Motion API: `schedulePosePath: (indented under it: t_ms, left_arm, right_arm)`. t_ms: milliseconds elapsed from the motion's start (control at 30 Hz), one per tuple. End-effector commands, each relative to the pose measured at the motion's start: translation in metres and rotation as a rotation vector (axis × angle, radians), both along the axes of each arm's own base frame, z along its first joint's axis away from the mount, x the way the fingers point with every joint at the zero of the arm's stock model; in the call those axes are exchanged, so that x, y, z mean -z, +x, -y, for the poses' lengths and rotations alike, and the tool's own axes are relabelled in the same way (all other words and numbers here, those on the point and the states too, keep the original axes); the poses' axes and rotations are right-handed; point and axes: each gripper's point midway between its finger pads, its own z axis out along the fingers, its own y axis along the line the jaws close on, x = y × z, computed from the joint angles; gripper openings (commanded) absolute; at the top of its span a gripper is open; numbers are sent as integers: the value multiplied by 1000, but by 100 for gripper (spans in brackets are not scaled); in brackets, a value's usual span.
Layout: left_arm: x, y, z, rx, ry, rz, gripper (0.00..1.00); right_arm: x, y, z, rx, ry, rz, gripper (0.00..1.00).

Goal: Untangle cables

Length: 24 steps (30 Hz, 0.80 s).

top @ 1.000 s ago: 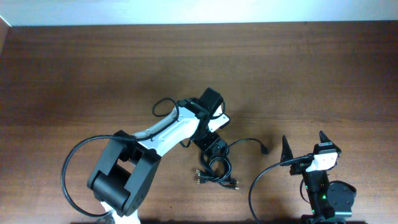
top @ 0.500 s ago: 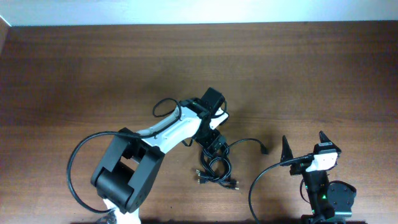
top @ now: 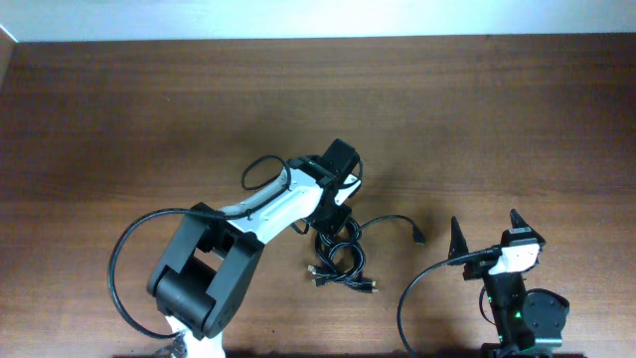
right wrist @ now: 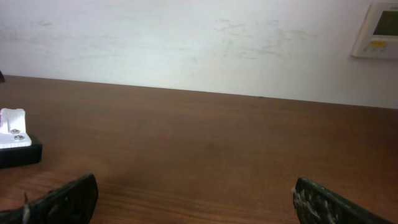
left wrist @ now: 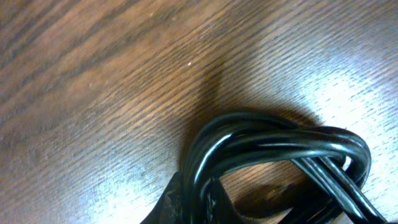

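The cables (top: 345, 265) lie as a black tangled coil on the wooden table (top: 149, 119), just right of the middle. One loose strand runs right to a small plug (top: 419, 237). My left gripper (top: 335, 233) is down on the coil's upper edge and shut on a bundle of strands. In the left wrist view the glossy loops (left wrist: 277, 144) fill the lower right and pass between my left gripper's (left wrist: 200, 200) closed jaws. My right gripper (top: 484, 219) stands open at the lower right, apart from the cables, with nothing between its fingers (right wrist: 67, 200).
A thicker black wire of the left arm (top: 119, 259) loops out at the lower left. A wall (right wrist: 186, 43) with a small control panel (right wrist: 377, 28) rises behind the table's far edge. The right arm's base (top: 522, 313) sits at the bottom right.
My left gripper has shut on the cables. The coil and its loose plug end have shifted slightly up and left. The right arm has not moved.
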Motion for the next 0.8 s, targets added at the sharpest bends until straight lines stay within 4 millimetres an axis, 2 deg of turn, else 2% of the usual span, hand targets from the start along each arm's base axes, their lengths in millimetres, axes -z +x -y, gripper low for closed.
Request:
schedulePosePath:
  t_ms: [0, 100, 200, 267, 333, 400, 467, 533, 600, 667, 767]
  left_arm:
    - [-5, -3, 4, -115, 5, -66, 0]
    - [-13, -12, 28, -108, -131, -148, 0]
    - [-14, -11, 23, -288, -154, -206, 0]
    - [-27, -13, 36, -320, -321, -329, 0]
    - [-33, -2, 31, -374, -387, -354, 0]
    - [-34, 11, 21, -567, -391, -386, 0]
    - [-41, 38, 22, -588, -490, -333, 0]
    - [-46, 43, 27, -575, -541, -333, 0]
    - [-41, 47, 21, -577, -505, -295, 0]
    - [-42, 51, 20, -571, -513, -279, 0]
    - [-43, 55, 20, -571, -521, -268, 0]
  right_arm:
    - [2, 0, -3, -14, -7, -2, 99]
    - [2, 0, -3, -14, -7, -2, 99]
    - [2, 0, -3, -14, -7, -2, 99]
    - [2, 0, -3, -14, -7, -2, 99]
    - [2, 0, -3, -14, -7, -2, 99]
    - [2, 0, -3, -14, -7, -2, 99]
    - [2, 0, -2, -9, -9, -2, 99]
    - [2, 0, 6, 40, -14, -3, 99]
    - [3, 0, 6, 38, -13, -5, 99]
    - [2, -1, -6, -30, -5, -1, 99]
    - [0, -3, -16, -85, 138, -15, 99]
